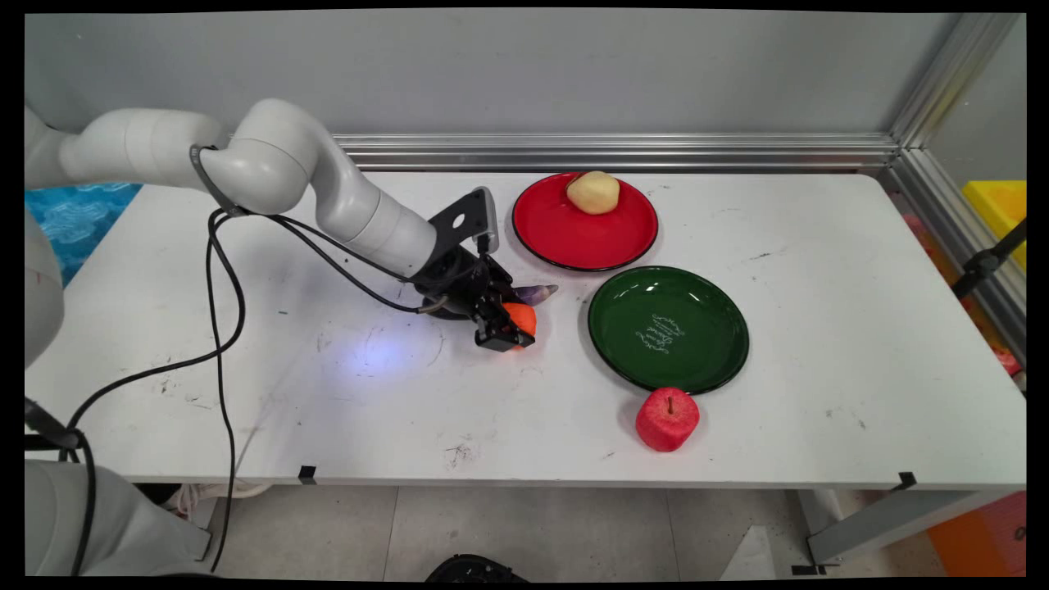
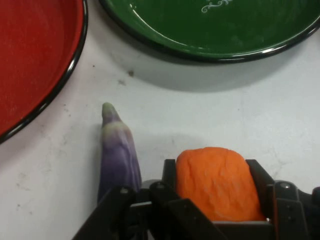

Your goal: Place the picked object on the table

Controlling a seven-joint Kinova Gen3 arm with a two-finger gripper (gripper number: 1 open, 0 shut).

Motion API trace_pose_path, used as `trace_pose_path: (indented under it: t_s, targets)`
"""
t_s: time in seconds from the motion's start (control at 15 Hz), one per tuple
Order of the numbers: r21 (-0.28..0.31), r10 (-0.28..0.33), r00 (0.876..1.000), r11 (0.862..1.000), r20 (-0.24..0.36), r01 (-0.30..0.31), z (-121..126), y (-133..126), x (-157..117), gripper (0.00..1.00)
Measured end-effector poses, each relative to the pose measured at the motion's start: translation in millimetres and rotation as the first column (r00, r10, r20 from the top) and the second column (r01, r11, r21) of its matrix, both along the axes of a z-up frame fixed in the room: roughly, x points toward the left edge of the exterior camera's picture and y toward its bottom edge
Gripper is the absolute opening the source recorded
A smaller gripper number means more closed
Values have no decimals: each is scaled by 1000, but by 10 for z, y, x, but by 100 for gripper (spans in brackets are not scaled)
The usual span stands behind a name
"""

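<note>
got my hand (image 2: pixel 215 200) clamped on the orange fruit (image 2: pixel 217 182) down on the tabletop (image 1: pixel 344 393), purple eggplant (image 2: pixel 117 155) right beside it, both just left of the green plate (image 1: pixel 668 329), red plate (image 1: pixel 574 233) behind.

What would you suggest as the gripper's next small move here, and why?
Probably opening the fingers to let go of the orange fruit. The gripper sits low at the table with its fingers against both sides of the orange fruit, and the purple eggplant lies right beside it, so sideways motion could knock that.
</note>
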State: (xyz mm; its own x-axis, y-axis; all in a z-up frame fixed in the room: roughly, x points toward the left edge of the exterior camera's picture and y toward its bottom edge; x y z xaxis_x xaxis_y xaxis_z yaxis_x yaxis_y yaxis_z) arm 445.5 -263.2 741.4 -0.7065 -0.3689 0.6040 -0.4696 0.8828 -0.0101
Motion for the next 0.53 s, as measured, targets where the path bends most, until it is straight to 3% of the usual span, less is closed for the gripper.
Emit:
trace_pose_path:
  t_s: [0.27,0.33,0.53]
  targets:
    - [7,7,1000,1000,-10,-7,-42,4,-7,0]
    - [8,9,1000,1000,-12,-9,-49,3,-10,100]
    - [10,20,1000,1000,-18,-19,-54,-11,-16,100]
